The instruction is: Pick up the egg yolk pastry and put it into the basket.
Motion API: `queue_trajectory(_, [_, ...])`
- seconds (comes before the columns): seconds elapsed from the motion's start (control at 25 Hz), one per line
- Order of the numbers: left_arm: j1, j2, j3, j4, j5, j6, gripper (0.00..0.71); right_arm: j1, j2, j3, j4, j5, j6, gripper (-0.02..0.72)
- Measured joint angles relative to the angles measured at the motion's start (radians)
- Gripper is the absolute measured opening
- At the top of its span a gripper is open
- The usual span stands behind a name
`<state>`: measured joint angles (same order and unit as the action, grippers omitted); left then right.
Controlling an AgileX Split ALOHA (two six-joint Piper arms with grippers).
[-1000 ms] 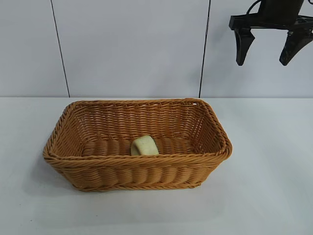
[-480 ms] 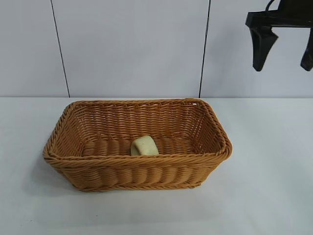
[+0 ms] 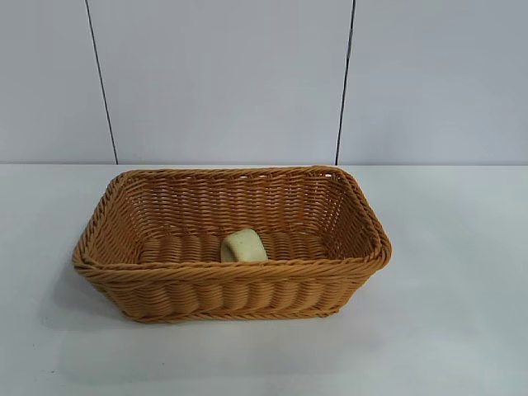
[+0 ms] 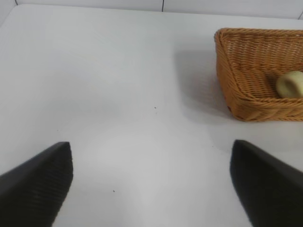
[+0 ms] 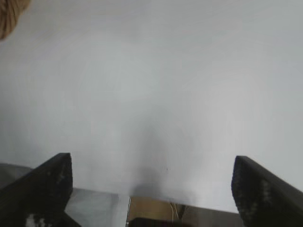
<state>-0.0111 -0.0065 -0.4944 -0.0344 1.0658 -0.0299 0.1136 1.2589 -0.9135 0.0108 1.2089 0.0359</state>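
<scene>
Neither arm is seen in the exterior view. The left tool (image 4: 151, 182) is shown only in its own wrist view, where two dark fingers (image 4: 38, 182) are spread wide apart with nothing held between them, pitched gently downward. The right tool (image 5: 151, 189) is likewise seen only in its wrist view: its fingers (image 5: 262, 191) are held well apart and empty, apparently pointed steeply down, though blur is present.
</scene>
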Motion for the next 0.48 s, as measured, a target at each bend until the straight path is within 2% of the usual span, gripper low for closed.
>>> queue_trajectory(0.2, [0.0,0.0,0.0,0.0,0.0,0.0,0.695,0.0,-0.237,0.191,0.001,-0.019,0.0,0.631])
queue_trajectory(0.4, [0.0,0.0,0.0,0.0,0.0,0.0,0.695,0.0,-0.487,0.339,0.0,-0.153,-0.002,0.631])
queue_trajectory(0.48, [0.0,0.0,0.0,0.0,0.0,0.0,0.695,0.0,-0.575,0.392,0.0,-0.181,-0.002,0.631])
